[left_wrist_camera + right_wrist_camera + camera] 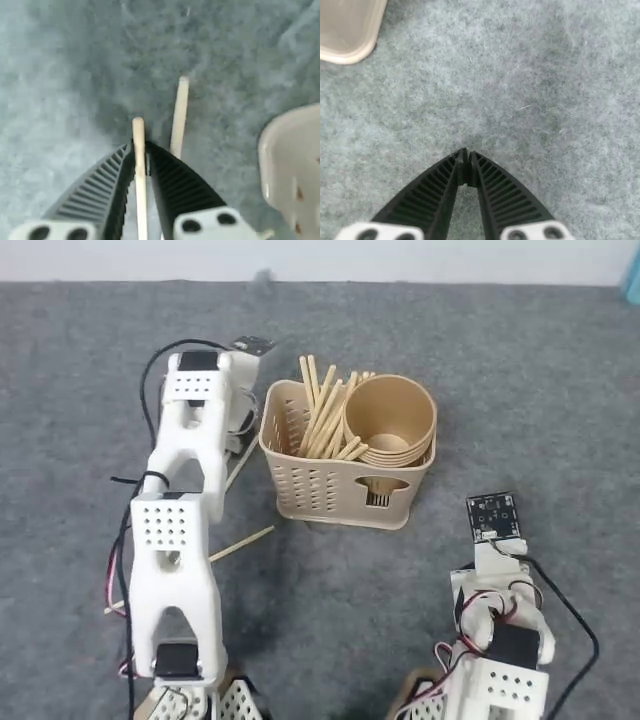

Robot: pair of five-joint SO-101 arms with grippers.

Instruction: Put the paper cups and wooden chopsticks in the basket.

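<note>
**One chopstick pinched, the other claw empty**

High view: the basket (335,490) is seen mid-table, with paper cups (390,425) and bundled chopsticks (322,410) stood inside. A loose chopstick (242,542) is laid beside the left arm.

Left wrist view: a pinched chopstick (138,170) is clamped in the left gripper (141,149), with a second chopstick (179,112) just beside.

Right wrist view: the right gripper (465,159) is pressed together, with nothing held.

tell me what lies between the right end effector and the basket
Nothing. In the right wrist view, the stretch from the shut right end effector to the basket corner is bare grey carpet.
</note>
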